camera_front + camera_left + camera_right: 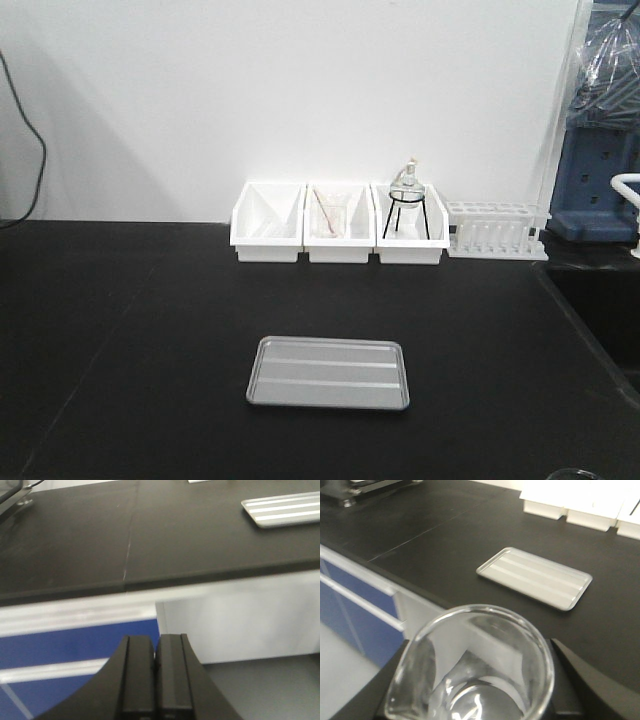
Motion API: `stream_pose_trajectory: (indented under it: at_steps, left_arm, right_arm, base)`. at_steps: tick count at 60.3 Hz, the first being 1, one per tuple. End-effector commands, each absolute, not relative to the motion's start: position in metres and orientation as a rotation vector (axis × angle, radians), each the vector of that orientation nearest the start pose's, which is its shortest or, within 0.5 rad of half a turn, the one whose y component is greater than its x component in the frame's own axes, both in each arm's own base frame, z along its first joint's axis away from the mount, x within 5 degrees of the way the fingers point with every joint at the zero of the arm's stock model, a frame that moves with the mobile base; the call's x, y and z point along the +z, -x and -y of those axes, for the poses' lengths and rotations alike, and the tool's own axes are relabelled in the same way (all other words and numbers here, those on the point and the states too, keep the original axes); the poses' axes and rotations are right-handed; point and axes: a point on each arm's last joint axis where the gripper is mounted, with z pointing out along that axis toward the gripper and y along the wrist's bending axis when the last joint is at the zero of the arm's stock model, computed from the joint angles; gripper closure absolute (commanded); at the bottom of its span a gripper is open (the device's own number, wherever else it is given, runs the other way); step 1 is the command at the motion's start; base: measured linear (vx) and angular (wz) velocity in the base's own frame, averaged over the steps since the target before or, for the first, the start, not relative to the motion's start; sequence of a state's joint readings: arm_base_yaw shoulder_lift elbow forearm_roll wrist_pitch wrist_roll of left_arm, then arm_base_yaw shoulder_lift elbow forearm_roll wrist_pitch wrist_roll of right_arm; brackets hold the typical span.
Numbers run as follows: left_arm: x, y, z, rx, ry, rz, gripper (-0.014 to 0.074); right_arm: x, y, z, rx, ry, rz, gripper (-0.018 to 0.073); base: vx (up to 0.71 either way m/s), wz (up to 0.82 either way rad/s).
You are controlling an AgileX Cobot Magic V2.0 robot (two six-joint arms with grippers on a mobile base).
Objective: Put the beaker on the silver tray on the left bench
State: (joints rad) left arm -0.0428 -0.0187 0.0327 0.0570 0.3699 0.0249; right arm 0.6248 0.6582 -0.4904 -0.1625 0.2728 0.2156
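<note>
Silver tray (535, 577) on desk (445, 535) ahead of R fingers (590, 680), white bins (570, 505) beyond; R fingers grasp beaker (470, 665); L fingers (137, 675) clenched.

The beaker (470, 670) sits between the right fingers (590, 685), which flank its glass wall on both sides. Its round rim faces the camera, with the spout toward the left finger. Beyond the fingertips, the tray (535, 576) lies flat on the black desk (445, 535), apart from the beaker. Past the tray stand white bins (575, 507). Left of the fingers, blue cabinet fronts (350, 610) lie below the desk edge.
</note>
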Motion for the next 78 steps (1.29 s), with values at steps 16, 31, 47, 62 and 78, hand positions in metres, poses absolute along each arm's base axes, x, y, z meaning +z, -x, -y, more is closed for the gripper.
stream_pose_trajectory:
  at_steps: [16,31,47,62,78]
  left_arm:
    - [0.1703,-0.0542,0.0013,0.032,-0.102,-1.801,0.0595]
    - [0.1703,-0.0542,0.0013,0.032,-0.102,-1.801,0.0595]
    - [0.1703,-0.0542,0.0013,0.032,-0.102,-1.801,0.0595]
    - [0.1703,-0.0542,0.0013,0.032,-0.102,-1.801,0.0595]
    - [0.1703,-0.0542,0.0013,0.032,-0.102,-1.801,0.0595]
  right_arm:
    - [0.3142,-0.1149,-0.0791,0.438,0.508,-1.760,0.0571]
    - [0.3142,-0.1149,-0.0791,0.438,0.508,-1.760,0.0571]
    - [0.3142,-0.1149,-0.0791,0.438,0.508,-1.760,0.0571]
    - [0.3142,-0.1149,-0.0791,0.438,0.508,-1.760,0.0571]
    - [0.3142,-0.1149,-0.0791,0.438,0.508,-1.760,0.0571]
  base:
    - [0.41,-0.07]
    - [0.34,-0.03]
    - [0.26,-0.08]
    - [0.14,-0.06]
    - [0.04,-0.02]
